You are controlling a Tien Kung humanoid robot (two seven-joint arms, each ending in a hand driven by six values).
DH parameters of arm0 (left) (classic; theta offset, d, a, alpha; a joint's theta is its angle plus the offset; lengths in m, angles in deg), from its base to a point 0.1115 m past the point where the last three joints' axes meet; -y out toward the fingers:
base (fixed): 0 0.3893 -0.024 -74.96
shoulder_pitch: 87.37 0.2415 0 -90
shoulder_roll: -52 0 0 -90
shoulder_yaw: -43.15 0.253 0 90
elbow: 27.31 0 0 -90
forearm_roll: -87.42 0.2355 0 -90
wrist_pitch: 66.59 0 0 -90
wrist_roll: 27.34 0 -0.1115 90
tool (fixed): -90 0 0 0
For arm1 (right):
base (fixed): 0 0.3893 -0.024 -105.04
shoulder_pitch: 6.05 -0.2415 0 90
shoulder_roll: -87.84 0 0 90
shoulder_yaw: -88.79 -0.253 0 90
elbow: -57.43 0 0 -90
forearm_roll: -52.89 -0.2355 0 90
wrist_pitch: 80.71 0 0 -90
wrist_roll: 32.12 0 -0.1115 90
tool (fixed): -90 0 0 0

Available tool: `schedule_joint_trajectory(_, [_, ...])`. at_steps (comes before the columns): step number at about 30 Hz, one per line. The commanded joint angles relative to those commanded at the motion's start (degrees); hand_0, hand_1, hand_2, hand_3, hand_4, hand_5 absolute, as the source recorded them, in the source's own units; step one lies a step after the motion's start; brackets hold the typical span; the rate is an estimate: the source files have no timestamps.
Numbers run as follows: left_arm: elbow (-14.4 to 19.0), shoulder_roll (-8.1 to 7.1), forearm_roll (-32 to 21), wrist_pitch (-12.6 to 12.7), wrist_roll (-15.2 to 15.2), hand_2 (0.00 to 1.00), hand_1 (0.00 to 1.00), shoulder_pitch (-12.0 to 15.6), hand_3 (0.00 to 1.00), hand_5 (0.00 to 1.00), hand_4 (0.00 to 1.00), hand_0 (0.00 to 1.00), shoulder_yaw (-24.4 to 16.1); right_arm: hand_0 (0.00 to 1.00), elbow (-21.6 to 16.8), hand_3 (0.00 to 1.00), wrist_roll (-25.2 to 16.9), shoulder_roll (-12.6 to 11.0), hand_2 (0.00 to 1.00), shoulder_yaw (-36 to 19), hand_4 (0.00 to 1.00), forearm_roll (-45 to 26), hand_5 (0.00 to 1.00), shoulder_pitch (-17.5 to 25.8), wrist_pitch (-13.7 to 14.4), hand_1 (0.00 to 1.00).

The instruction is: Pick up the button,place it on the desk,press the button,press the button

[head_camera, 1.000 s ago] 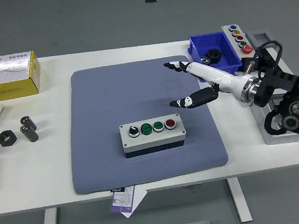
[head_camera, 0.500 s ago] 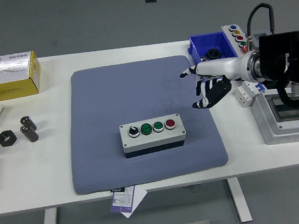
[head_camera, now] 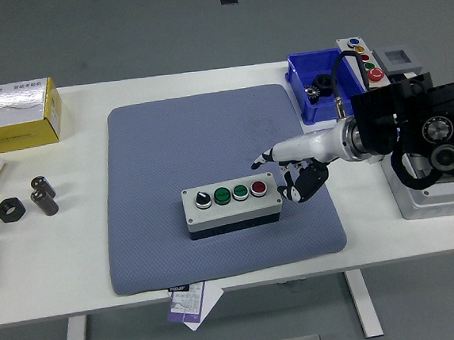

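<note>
one right hand (head_camera: 297,169) just beside button box (head_camera: 232,206), index finger extended

Matt cloth, glossy plastic, bare metal.
The grey-blue mat (head_camera: 208,140) looks woven and matt; on it the button box (head_camera: 232,207) shows a smooth grey lid with shiny caps. At three o'clock, the right hand (head_camera: 295,172) gleams white and black beside a dull metal plate (head_camera: 436,199).
</note>
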Motion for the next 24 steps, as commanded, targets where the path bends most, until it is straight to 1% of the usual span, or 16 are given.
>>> schedule_joint_trajectory(4, [0.0,0.02,0.3,0.0,-0.2,0.602,0.693,0.0,0.6,0.203,0.68,0.711,-0.3,0.002,1.0,0.998,-1.0,1.3,0.353,1.2,0.239,-0.3,0.081,0.4,1.3,0.187])
schedule_joint_trajectory(7, [0.0,0.0,0.4,0.1,-0.2,0.602,0.693,0.0,0.6,0.203,0.68,0.711,-0.4,0.002,3.1,0.998,-1.9,2.7,0.353,1.9,0.239,-0.2,0.081,0.7,3.0,0.187])
schedule_joint_trajectory(11, [0.0,0.0,0.4,0.1,-0.1,0.602,0.692,-0.1,0.6,0.204,0.68,0.711,-0.4,0.002,5.6,0.998,-2.6,4.0,0.343,2.9,0.238,-0.1,0.086,1.4,4.5,0.185])
schedule_joint_trajectory(13, [0.0,0.02,0.9,0.1,-0.3,0.602,0.692,-0.1,0.6,0.204,0.68,0.711,-0.8,0.002,6.5,0.998,-2.9,4.7,0.343,3.3,0.238,-0.2,0.086,2.0,5.0,0.185])
schedule_joint_trajectory(14, [0.0,0.03,1.2,0.2,-0.5,0.602,0.693,-0.1,0.6,0.205,0.681,0.711,-1.2,0.002,6.9,0.998,-3.0,5.0,0.318,3.6,0.232,-0.2,0.094,2.2,5.2,0.184])
schedule_joint_trajectory(18, [0.0,0.04,2.1,0.3,-0.8,0.602,0.693,0.0,0.6,0.205,0.681,0.711,-2.1,0.002,7.8,0.998,-3.3,6.2,0.318,4.6,0.232,-0.2,0.094,2.9,5.8,0.184])
schedule_joint_trajectory(20, [0.1,0.01,2.1,0.3,-0.8,0.602,0.693,-0.1,0.601,0.204,0.68,0.711,-2.1,0.002,8.3,0.998,-3.4,6.6,0.302,5.2,0.234,-0.2,0.103,3.1,5.9,0.172])
schedule_joint_trajectory(24, [0.0,0.01,1.7,0.3,-0.6,0.602,0.693,-0.2,0.601,0.204,0.68,0.711,-1.6,0.002,9.5,0.998,-3.4,7.1,0.302,6.3,0.234,0.0,0.103,3.3,6.3,0.172])
